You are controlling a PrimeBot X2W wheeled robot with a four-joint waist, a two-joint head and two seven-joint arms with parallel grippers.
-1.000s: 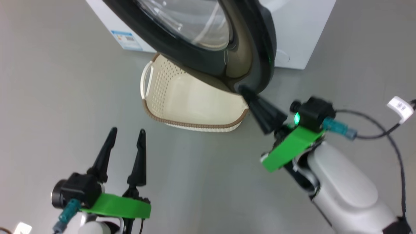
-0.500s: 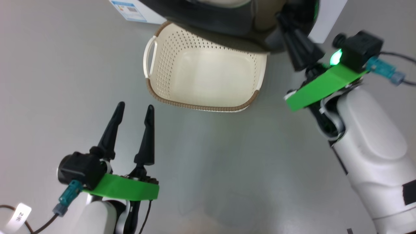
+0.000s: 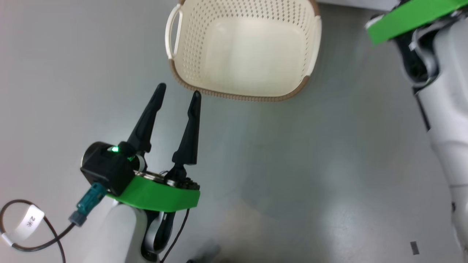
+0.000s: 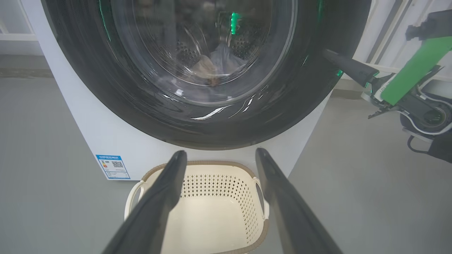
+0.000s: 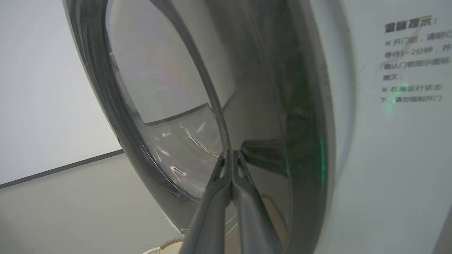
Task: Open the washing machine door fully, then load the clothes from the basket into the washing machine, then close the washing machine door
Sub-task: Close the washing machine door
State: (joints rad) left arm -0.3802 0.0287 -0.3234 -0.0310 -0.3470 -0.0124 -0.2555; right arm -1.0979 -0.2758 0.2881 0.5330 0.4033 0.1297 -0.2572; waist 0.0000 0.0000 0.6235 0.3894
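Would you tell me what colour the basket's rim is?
Brown; the basket rim shows best in the head view.

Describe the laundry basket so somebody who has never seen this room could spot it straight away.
Find the big white washing machine with the round glossy black door. On the grey floor directly before it, beneath that door, sits the basket. Unlike the smooth white machine, it is low, cream plastic, dotted with small holes, edged by a brown woven-look rim, with looped side handles.
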